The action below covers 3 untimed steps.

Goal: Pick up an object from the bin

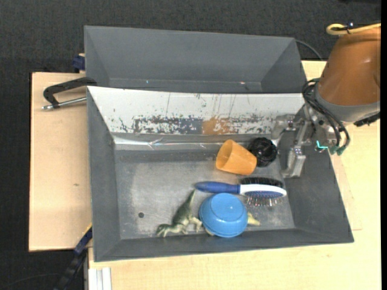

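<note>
At the 6 o'clock edge of the bin [151, 186], nearest the camera, a blue bowl [224, 215] lies mouth down. A green toy dinosaur [180, 220] touches it at its 9 o'clock. Something small and pale pokes out from under the bowl at its 3 o'clock, too hidden to name. Just behind the bowl, at its 12 o'clock, a hairbrush [245, 190] with a blue handle and a white head lies across the floor.

Farther back, an orange cup [235, 157] lies on its side. A black round thing [263, 151] sits against the cup at its 3 o'clock; what it is cannot be made out. The claw [294, 159] hangs at the bin's 3 o'clock, just beside the black thing and apart from the brush. Whether the claw is open or closed cannot be told.

Behind them the bin's back wall is speckled and scratched. The arm [354, 65], under its orange cover, rises at 1 o'clock and is cut off by the picture's edge.
</note>
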Motion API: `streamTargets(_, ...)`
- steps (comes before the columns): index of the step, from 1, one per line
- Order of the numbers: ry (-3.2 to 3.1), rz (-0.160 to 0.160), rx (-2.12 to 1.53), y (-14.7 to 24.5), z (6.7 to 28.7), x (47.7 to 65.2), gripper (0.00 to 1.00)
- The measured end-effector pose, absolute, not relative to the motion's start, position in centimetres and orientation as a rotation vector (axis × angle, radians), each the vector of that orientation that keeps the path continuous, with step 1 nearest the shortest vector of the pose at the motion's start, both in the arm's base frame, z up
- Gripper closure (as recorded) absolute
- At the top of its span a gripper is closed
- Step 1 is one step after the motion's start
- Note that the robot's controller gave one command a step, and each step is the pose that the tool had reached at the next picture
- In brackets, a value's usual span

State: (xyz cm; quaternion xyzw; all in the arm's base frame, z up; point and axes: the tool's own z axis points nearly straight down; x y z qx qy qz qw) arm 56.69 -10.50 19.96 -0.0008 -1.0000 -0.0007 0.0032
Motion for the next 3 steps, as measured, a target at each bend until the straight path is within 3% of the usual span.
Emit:
streamTargets(1,-3.154,0.004,-0.015,-6.0,9.1,54.9,0.00)
streamTargets(2,-3.147,0.003,-0.010,-6.0,8.9,54.7,1.00)
streamTargets(3,-3.136,-0.031,-0.102,-12.4,7.5,56.3,1.00)
